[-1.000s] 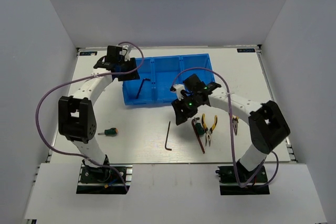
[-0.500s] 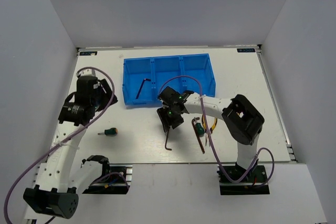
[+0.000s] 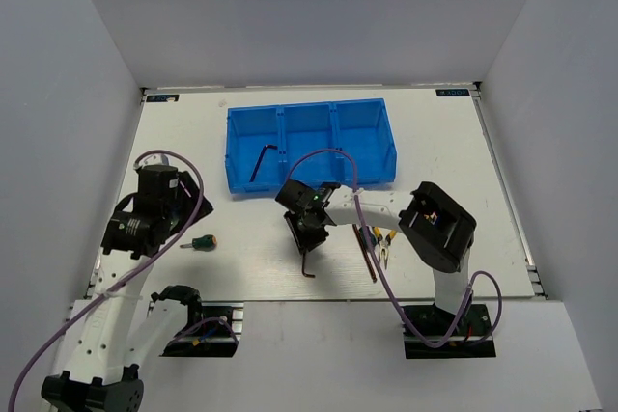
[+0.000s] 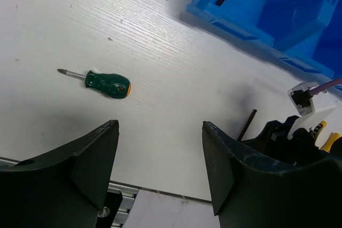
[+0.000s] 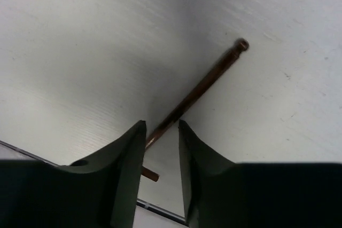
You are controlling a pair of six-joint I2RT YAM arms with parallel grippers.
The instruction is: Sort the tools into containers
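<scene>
One blue bin (image 3: 311,145) with three compartments stood far from both arms.
The top view counted three hex keys: a binned key (image 3: 261,161) in the left compartment and two on the table (image 3: 463,142). Only the right wrist view showed the right gripper (image 5: 161,126) slightly parted, straddling the front-edge key (image 5: 208,81). The left gripper (image 4: 159,126) gaped near one screwdriver (image 4: 108,83).

Bin (image 3: 309,145) sits far-centre on the worktop (image 3: 463,161), 3 compartments side by side. Hex key 1 (image 3: 261,161) lies in the left compartment. Screwdriver (image 3: 201,242) lies near-left of the bin. Hex key 2 (image 3: 306,263) lies near-centre, its far end under the right end effector (image 3: 307,243). Pliers (image 3: 385,246) lie to its right, with hex key 3 (image 3: 370,258) between them.
</scene>
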